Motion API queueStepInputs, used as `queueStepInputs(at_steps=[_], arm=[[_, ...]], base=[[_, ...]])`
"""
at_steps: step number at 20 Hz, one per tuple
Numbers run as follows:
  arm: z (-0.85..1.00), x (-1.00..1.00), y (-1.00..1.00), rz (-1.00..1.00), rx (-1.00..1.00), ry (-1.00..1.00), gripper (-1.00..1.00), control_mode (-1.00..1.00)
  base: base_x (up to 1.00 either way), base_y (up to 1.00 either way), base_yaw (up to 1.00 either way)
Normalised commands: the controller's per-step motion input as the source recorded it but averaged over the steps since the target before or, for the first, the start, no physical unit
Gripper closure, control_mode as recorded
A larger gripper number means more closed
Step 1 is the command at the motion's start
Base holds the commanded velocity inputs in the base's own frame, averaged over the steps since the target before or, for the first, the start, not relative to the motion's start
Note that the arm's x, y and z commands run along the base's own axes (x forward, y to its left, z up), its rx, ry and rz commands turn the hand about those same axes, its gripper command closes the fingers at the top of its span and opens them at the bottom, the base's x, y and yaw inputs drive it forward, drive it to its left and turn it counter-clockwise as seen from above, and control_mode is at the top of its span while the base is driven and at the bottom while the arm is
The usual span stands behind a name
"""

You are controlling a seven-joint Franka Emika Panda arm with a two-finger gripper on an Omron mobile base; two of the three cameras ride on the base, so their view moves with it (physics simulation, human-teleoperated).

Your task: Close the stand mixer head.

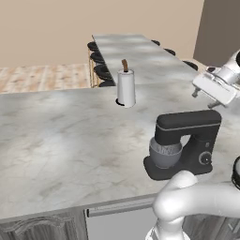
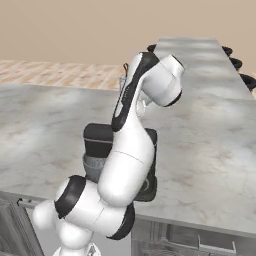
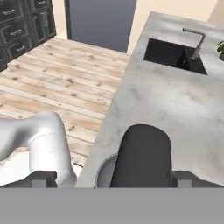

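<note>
The matte black oblong stand mixer head [image 1: 188,120] lies level over the grey metal bowl [image 1: 165,153] on its black base [image 1: 174,168], near the front edge of the grey marbled stone counter [image 1: 61,140], with the gripper [image 3: 113,178] above it, its dark fingertips [image 3: 43,179] set wide apart either side of the head. Behind the mixer stands a white paper towel roll on a brown spindle [image 1: 125,86]. In the hand view a dark sink with a metal faucet [image 3: 175,52] sits further along the counter beside a light wooden plank floor [image 3: 57,83].

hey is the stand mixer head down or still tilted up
Down. The stand mixer head lies level right over the grey bowl, no gap or tilt showing.
</note>
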Motion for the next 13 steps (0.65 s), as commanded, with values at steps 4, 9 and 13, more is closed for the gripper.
queueStepInputs(at_steps=[4, 9, 13], arm=[[0.13, -0.94, 0.98, -0.03, -0.51, -0.09, -1.0, -1.0], [0.0, -0.62, 0.66, -0.12, -0.46, -0.18, -1.0, -1.0], [0.03, -0.41, 0.33, -0.04, -0.25, -0.14, -1.0, -1.0]], base=[[0.0, 0.0, 0.0], [0.0, 0.0, 0.0], [0.0, 0.0, 0.0]])
